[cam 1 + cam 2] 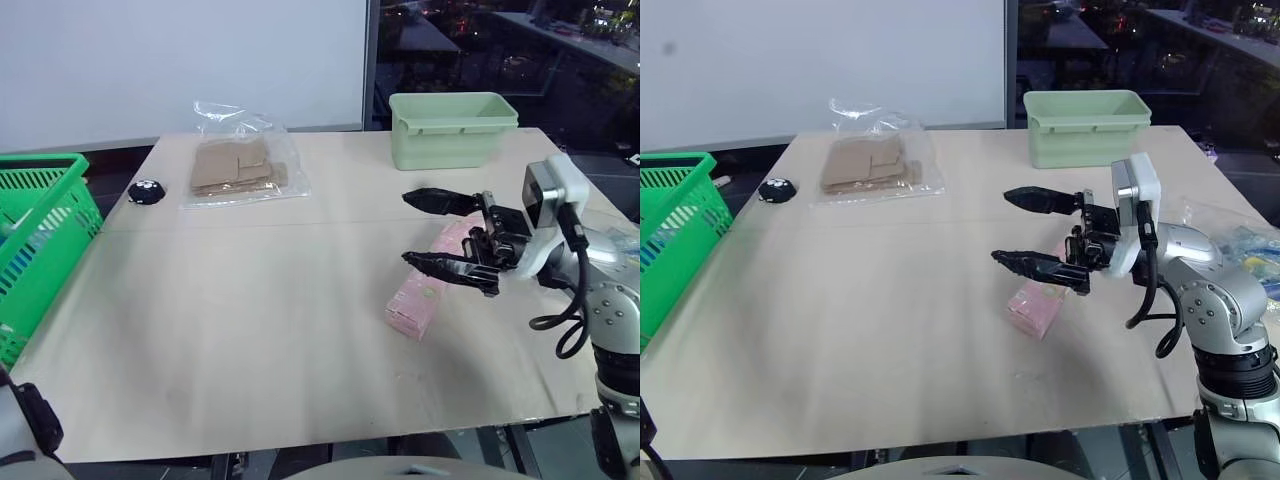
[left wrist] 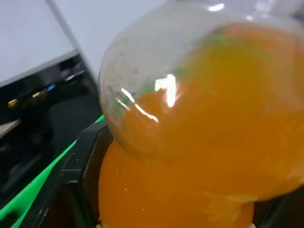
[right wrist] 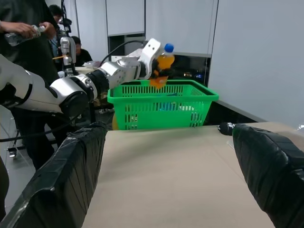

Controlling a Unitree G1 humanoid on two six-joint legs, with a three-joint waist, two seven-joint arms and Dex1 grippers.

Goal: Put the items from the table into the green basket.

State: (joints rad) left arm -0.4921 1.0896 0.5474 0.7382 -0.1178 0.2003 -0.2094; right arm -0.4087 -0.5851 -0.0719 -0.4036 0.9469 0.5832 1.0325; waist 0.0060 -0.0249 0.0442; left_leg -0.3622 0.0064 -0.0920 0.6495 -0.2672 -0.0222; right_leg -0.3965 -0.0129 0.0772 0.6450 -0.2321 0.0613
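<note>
In the right wrist view my left gripper (image 3: 157,75) is shut on the small orange drink bottle (image 3: 165,60) with a blue cap, holding it just above the green basket (image 3: 161,108). The bottle (image 2: 190,142) sits close up between that gripper's fingers in the left wrist view. The basket (image 1: 35,240) stands off the table's left edge. The long pink pack (image 1: 425,295) lies on the beige table (image 1: 250,330) at the right. My right gripper (image 1: 405,228) hovers open high over the pack, pointing left, with nothing between its fingers (image 3: 66,175).
A pale green solid tub (image 1: 452,130) stands at the table's back right. A clear bag of brown pieces (image 1: 237,165) and a small black object (image 1: 147,192) lie at the back left. People (image 3: 23,28) stand beyond the basket.
</note>
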